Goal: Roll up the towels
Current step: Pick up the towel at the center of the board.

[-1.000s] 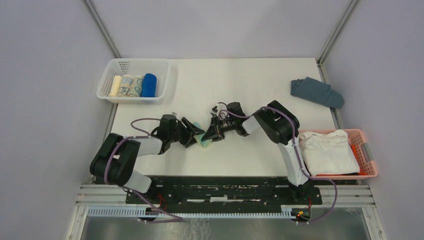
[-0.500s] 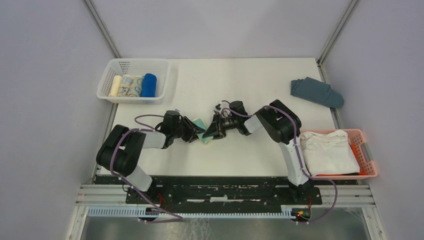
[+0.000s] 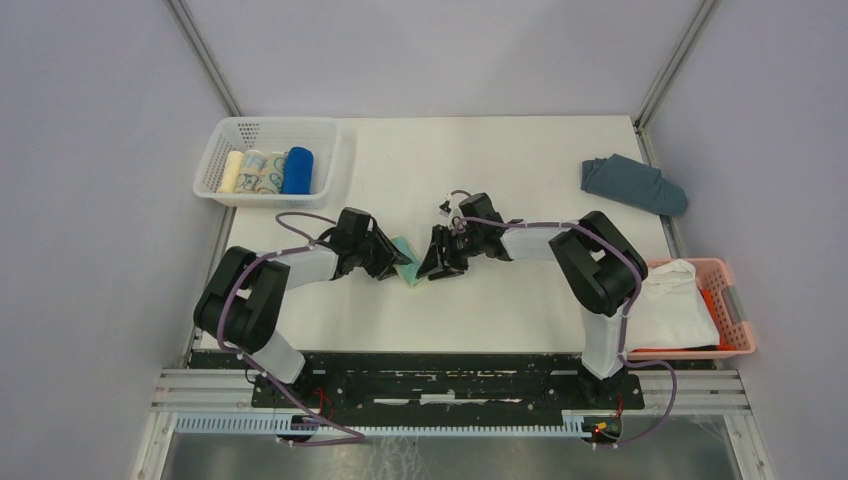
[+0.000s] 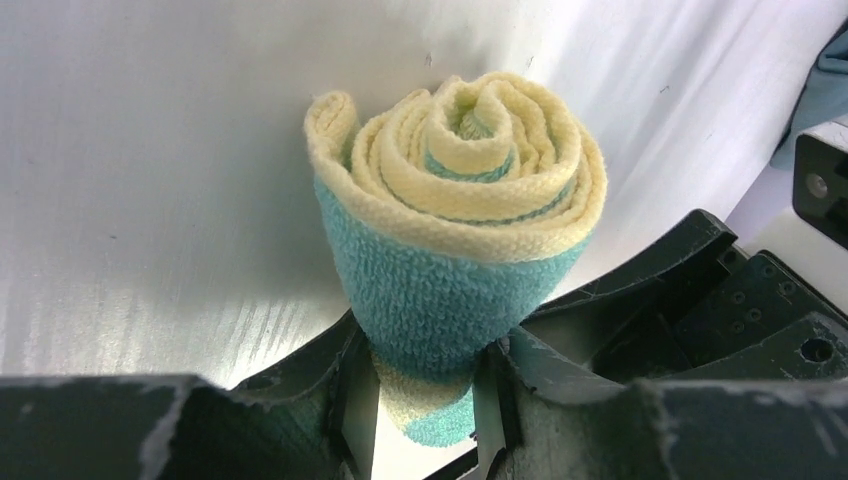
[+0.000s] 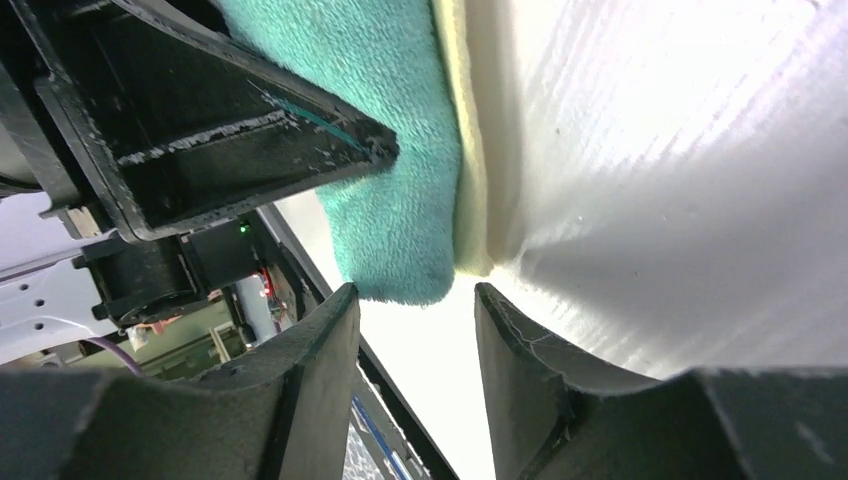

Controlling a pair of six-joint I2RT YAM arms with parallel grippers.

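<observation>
Overhead first: both arms meet mid-table [image 3: 520,160]. The left gripper [image 3: 393,262] and right gripper [image 3: 428,268] flank the yellow-and-teal towel [image 3: 410,275]. It is a small roll between them, its long axis running roughly from near edge to far edge. The royal blue towel [image 3: 297,170] lies rolled in the white basket [image 3: 215,150] at the far left corner.

On the left wrist, the left gripper [image 4: 425,400] is narrowed and clamped on the roll's teal lower end. The yellow-and-teal towel [image 4: 455,200] rises out of the jaws, and its spiral end faces the lens.

On the right wrist, the right gripper [image 5: 415,300] has its jaws parted and clamps nothing. The towel's [image 5: 400,200] teal end sits just beyond the fingertips [image 5: 330,330]. I cannot tell whether it touches them.
</observation>
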